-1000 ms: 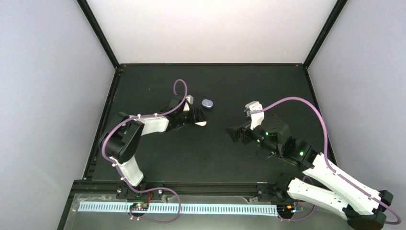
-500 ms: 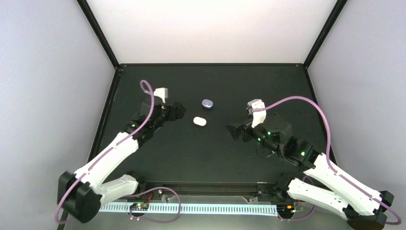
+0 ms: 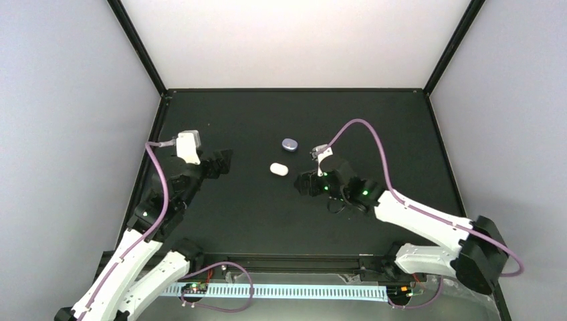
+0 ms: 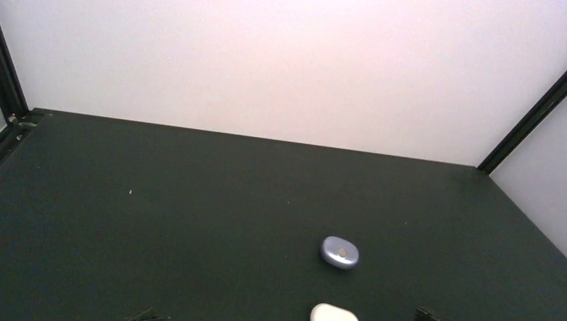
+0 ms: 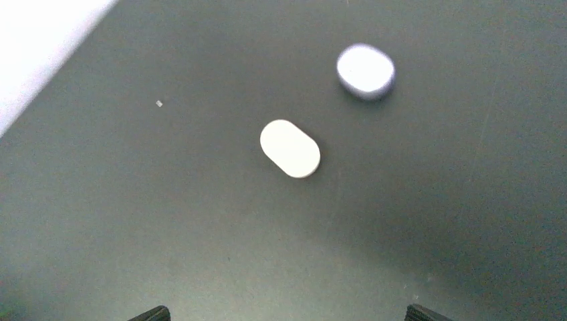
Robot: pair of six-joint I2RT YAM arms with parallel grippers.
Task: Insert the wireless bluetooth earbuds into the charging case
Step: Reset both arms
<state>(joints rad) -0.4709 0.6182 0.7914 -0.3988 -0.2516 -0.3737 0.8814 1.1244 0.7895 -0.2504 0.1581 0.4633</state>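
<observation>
Black tabletop [image 3: 267,221], walled in white, is seen from above with two robot arms stretched over it. The left gripper [image 3: 224,162] is held well apart from the cases and the right gripper [image 3: 301,183] just beside them, each with its fingers spread wide. A closed white charging case [image 3: 279,169] is pictured mid-table, with a closed lilac case [image 3: 289,144] near it, farther back. Whether earbuds lie inside cannot be told.

I've pulled my left gripper [image 3: 222,162] off the white case [image 3: 279,169] and well away to the left, leaving that case uncovered, while my right gripper [image 3: 303,182] has slid in from the right, near it.
</observation>
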